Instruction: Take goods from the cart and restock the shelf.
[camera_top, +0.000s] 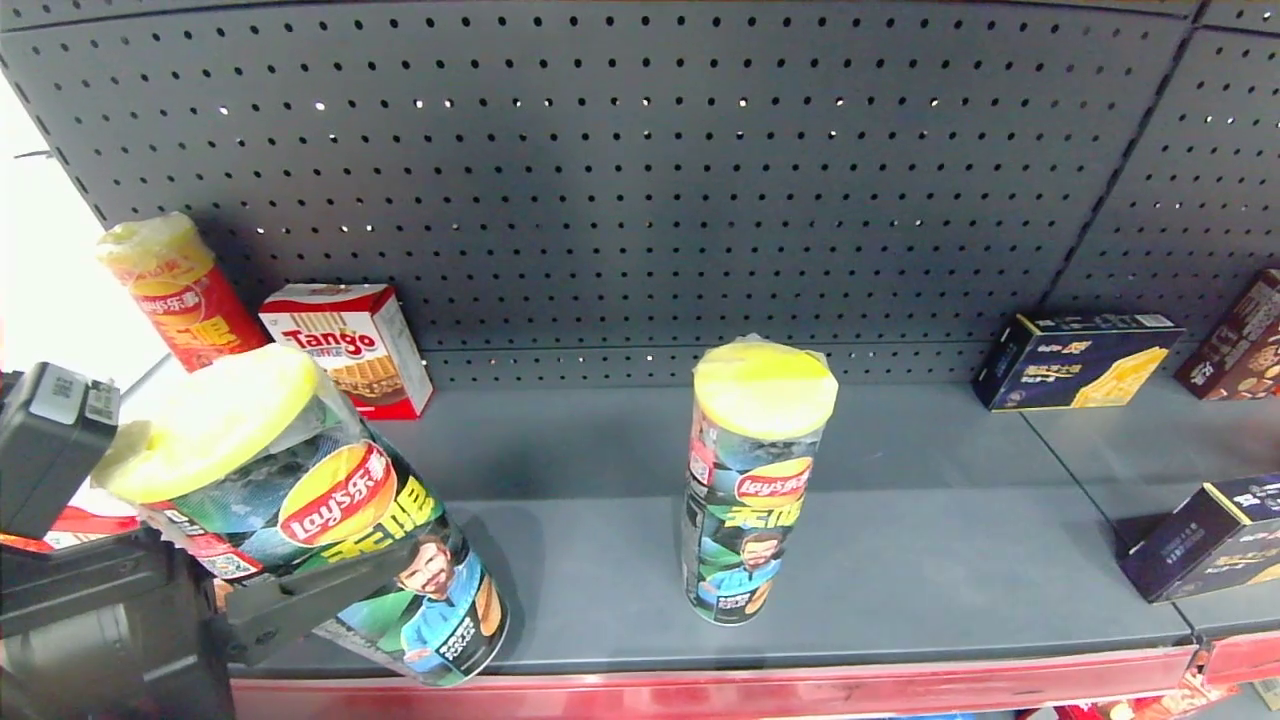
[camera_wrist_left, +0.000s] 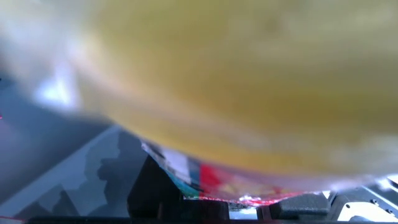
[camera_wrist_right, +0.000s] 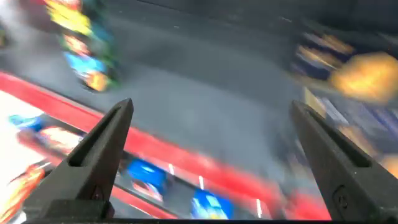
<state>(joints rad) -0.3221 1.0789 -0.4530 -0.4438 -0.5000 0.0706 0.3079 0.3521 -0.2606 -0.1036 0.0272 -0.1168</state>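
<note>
Shelf (camera_top: 900, 560); tilted can (camera_top: 330, 490) in left claw (camera_top: 320, 590)

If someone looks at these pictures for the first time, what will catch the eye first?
First comes the tilted chip can with its yellow lid, clamped in the left gripper at the front left of the shelf. Next is a matching can standing upright near the middle of the shelf, then the red can and wafer box at the back left.
</note>
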